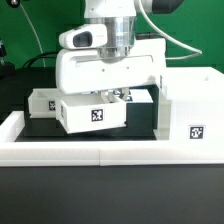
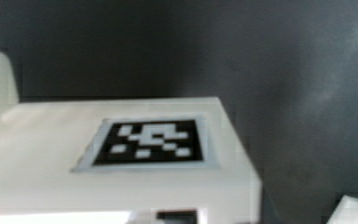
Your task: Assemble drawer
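A small white open-top box [image 1: 94,116] with a square tag on its front sits at the middle, slightly tilted. My gripper [image 1: 120,97] comes down on its upper right edge, and its fingers appear closed on the box wall. In the wrist view the box's tagged face [image 2: 149,142] fills the lower left of the frame, very close, and the fingertips are mostly out of frame. A second small box [image 1: 44,101] lies behind, toward the exterior view's left. The tall white housing [image 1: 195,105] with a tag stands at the exterior view's right.
A long low white border wall [image 1: 90,151] runs along the front of the black table. The arm's white body [image 1: 105,68] hangs over the middle and hides what lies behind it.
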`<state>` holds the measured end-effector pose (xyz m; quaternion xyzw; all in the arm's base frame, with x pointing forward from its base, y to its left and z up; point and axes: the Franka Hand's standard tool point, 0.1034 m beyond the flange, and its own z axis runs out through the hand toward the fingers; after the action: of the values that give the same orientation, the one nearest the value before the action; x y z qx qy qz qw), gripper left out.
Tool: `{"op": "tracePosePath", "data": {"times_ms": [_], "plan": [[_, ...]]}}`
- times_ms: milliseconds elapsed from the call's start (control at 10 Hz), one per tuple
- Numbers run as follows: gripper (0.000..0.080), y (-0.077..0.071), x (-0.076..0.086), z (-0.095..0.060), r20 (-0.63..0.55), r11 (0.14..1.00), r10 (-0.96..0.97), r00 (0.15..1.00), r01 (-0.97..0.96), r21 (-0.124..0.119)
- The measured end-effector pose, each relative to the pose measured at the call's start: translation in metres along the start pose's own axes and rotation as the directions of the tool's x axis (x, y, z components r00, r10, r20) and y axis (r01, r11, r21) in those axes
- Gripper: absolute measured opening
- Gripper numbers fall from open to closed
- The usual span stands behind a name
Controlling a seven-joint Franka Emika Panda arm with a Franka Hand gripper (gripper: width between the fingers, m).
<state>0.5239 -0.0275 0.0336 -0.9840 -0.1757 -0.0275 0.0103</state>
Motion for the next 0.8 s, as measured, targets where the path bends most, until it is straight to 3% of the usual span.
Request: {"op": "tracePosePath", "data": {"times_ms": [400,600,800], "plan": [[0.0041,0.0032,-0.0021,0.0015,0.013,0.961,-0.278,0.961,0.278,-0.008],[0.0041,-0.0023,0.0014,0.0042,0.036,0.893,-0.449,0.893,0.449,-0.019],[0.0041,-0.0043,0.0040,0.0066,0.061,0.792,-0.609,0.791,0.610,-0.009]]}}
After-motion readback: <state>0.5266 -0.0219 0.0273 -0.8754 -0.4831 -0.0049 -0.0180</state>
